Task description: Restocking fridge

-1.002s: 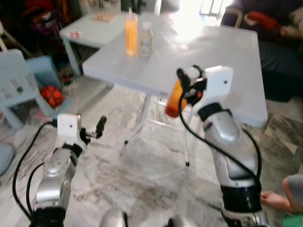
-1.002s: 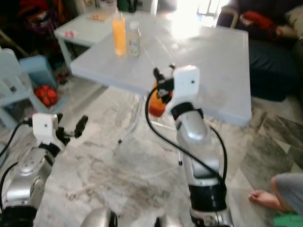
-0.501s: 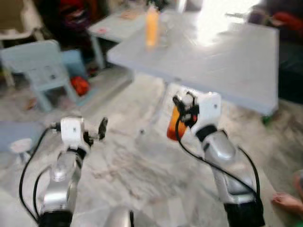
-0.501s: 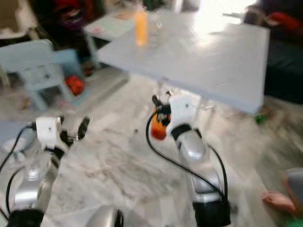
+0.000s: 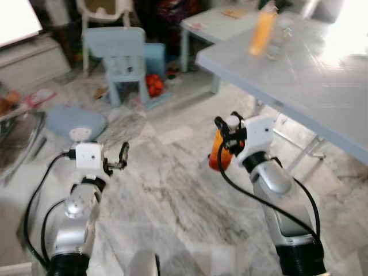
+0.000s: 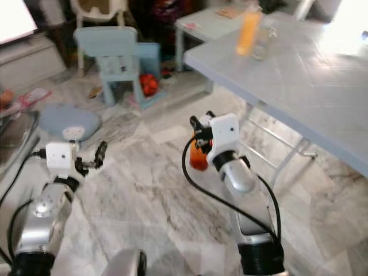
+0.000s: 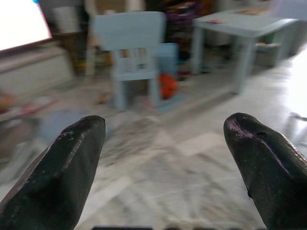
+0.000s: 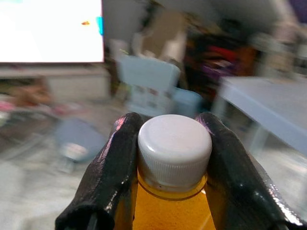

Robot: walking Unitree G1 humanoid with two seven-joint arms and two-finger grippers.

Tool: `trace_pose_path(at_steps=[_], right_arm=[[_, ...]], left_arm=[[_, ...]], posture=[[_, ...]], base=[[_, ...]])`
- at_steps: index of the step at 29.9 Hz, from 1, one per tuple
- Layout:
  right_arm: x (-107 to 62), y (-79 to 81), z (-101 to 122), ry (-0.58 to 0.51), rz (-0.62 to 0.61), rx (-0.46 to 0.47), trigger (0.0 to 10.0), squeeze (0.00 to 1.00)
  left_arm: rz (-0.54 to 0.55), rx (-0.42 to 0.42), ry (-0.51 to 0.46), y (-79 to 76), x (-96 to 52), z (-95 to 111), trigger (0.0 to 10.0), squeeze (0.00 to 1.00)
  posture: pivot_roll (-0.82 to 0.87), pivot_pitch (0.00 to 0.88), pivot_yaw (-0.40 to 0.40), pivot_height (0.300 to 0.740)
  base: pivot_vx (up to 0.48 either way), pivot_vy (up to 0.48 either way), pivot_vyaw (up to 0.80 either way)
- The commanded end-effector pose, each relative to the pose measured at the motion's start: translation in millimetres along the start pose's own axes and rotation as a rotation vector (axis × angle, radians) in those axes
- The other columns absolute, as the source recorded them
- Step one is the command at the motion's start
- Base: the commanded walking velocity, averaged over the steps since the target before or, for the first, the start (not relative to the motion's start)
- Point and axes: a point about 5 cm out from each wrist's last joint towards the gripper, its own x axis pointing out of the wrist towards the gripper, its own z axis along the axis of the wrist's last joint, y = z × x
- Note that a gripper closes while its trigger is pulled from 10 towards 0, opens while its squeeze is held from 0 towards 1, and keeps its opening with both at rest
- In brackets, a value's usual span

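The orange-liquid bottle with a white screw cap (image 8: 174, 158) is cut off below its neck by the frame edge. On the grey folding table (image 5: 322, 75), a tall orange bottle (image 5: 262, 31) and a clear jar (image 5: 276, 43) are blurred, labels unreadable.

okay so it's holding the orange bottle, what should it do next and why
Probably keep walking with the right tool clamped on the orange bottle, held upright. Its fingers grip just under the white cap, no fridge is visible ahead, and the left tool hangs open.
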Motion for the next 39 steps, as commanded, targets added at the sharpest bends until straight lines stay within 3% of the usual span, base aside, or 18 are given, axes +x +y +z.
trace_pose_path(at_steps=[1,8,12,15,17,25,33,39], right_arm=[[1.0,-0.5,6.2,-0.037,0.024,-0.026,10.0,0.00],[-0.5,0.2,4.2,-0.054,0.031,-0.018,10.0,0.00],[-0.7,3.8,-3.0,-0.039,0.044,-0.004,10.0,0.00],[1.1,6.9,-2.3,-0.048,0.058,0.001,10.0,0.00],[5.3,11.3,-1.3,-0.060,0.078,0.009,10.0,0.00],[8.3,11.5,-2.2,-0.062,0.082,0.007,10.0,0.00],[9.3,9.2,0.2,-0.080,0.084,0.008,10.0,0.00],[11.0,10.0,-0.2,-0.087,0.084,0.011,10.0,0.00]], left_arm=[[0.003,0.015,-0.032,-3.3,4.5,6.4,10.0,0.00],[0.052,0.047,-0.053,-0.9,4.7,7.5,10.0,0.00],[0.106,0.059,-0.015,2.9,5.4,4.5,10.0,0.00],[0.090,0.056,-0.021,2.8,5.5,3.0,10.0,0.00],[-0.021,0.012,-0.040,-3.9,6.6,3.2,10.0,0.00],[0.022,-0.010,-0.030,4.7,9.8,3.1,10.0,0.00],[0.008,-0.002,-0.046,2.5,6.9,3.4,10.0,0.00],[-0.028,-0.054,-0.045,2.8,6.5,2.4,10.0,0.00]], posture=[[0.06,0.019,-0.009,0.740],[0.08,0.000,-0.025,0.740],[0.09,0.000,-0.026,0.740],[0.09,0.000,-0.024,0.740],[0.10,0.000,-0.032,0.740],[0.10,0.000,-0.034,0.740],[0.09,0.000,-0.037,0.740],[0.09,0.006,-0.030,0.740]], base=[[0.000,0.000,0.80],[0.000,0.000,0.80],[0.000,0.000,0.80],[0.000,0.000,0.80],[0.000,0.000,0.80],[0.000,0.000,0.80],[0.000,0.473,0.80],[0.000,0.479,0.76]])
